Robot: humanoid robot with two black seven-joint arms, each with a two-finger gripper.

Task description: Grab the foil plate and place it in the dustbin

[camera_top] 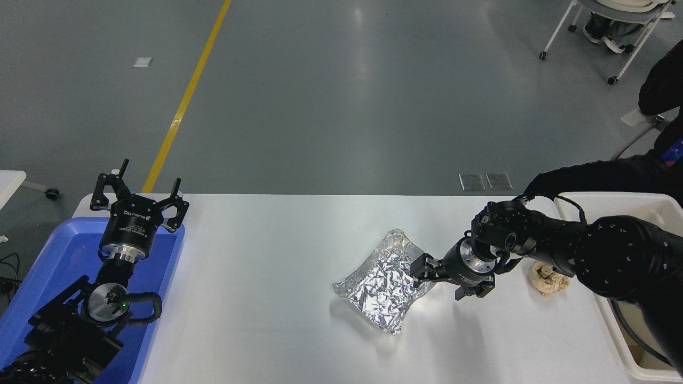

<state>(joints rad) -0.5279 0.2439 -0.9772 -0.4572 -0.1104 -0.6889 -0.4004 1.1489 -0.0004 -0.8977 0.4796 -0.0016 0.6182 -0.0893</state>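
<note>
The foil plate (380, 284), shiny, crinkled and roughly rectangular, lies on the white table (256, 277) right of centre. My right gripper (419, 269) reaches in from the right, and its fingers are closed on the plate's right rim. The plate looks slightly raised on that side. The dustbin (613, 199), off-white with a thick rim, stands at the table's right edge, partly hidden behind my right arm. My left gripper (140, 193) is open and empty, parked at the lower left over the blue tray.
A crumpled tan paper ball (547, 279) lies just right of my right wrist, near the bin. A shallow blue tray (58, 250) sits at the table's left end. A person in black (659, 133) is at the right edge, a sleeve (587, 173) reaching behind the bin.
</note>
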